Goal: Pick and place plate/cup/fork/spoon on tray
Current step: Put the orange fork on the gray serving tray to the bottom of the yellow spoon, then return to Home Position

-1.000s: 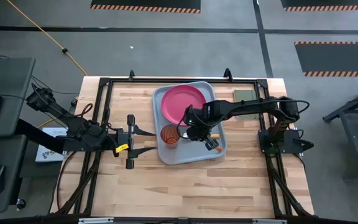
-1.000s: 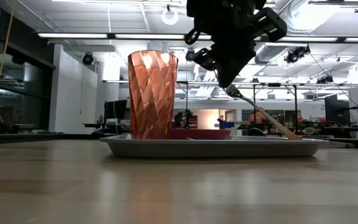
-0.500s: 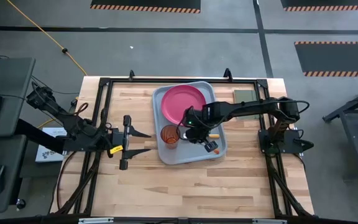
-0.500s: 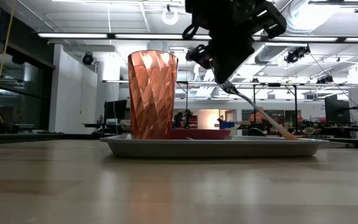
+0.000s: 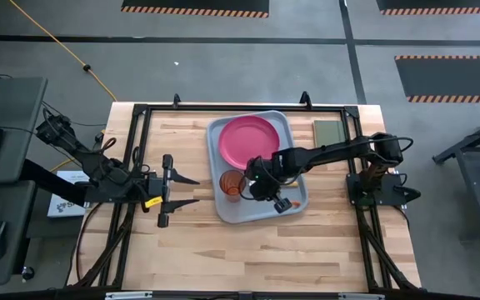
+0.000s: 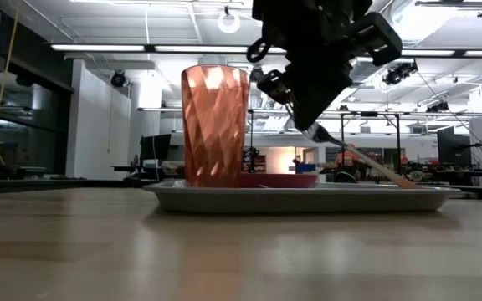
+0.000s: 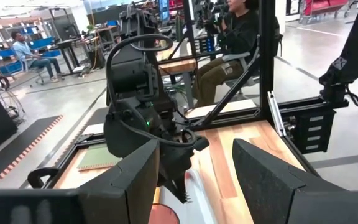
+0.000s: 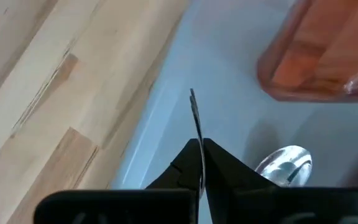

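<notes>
Surface: light wooden butcher-block table (image 5: pixel 190 242) inside a black metal frame, on a grey floor with hazard-striped mats beyond; low view looks across the tabletop into a large open workshop with ceiling light strips and racks. One tray (image 5: pixel 236 212) sits near the table's centre. On it, counted: one cup (image 5: pixel 232 185) upright at the near-left part of the tray, one plate (image 5: pixel 248 140) lying flat at the far end, one spoon (image 8: pixel 284 163) lying on the tray floor beside the cup, one fork (image 8: pixel 194 115). The fork is not lying flat: the right gripper (image 5: pixel 257 185) has its fingers pressed together on the tines, and in the low view the orange handle (image 6: pixel 379 169) slopes down from the gripper so that its far end rests at the tray rim. Right gripper hangs over the tray's middle, just beside the cup and near the plate's near edge. Left gripper (image 5: pixel 182 192) waits above bare wood left of the tray, well apart from it, fingers spread wide with nothing between them. One dark green pad (image 5: pixel 329 132) lies on the table right of the tray's far corner. Farthest, in the left wrist view, two seated people (image 7: pixel 235 37) are in the room behind the table.
</notes>
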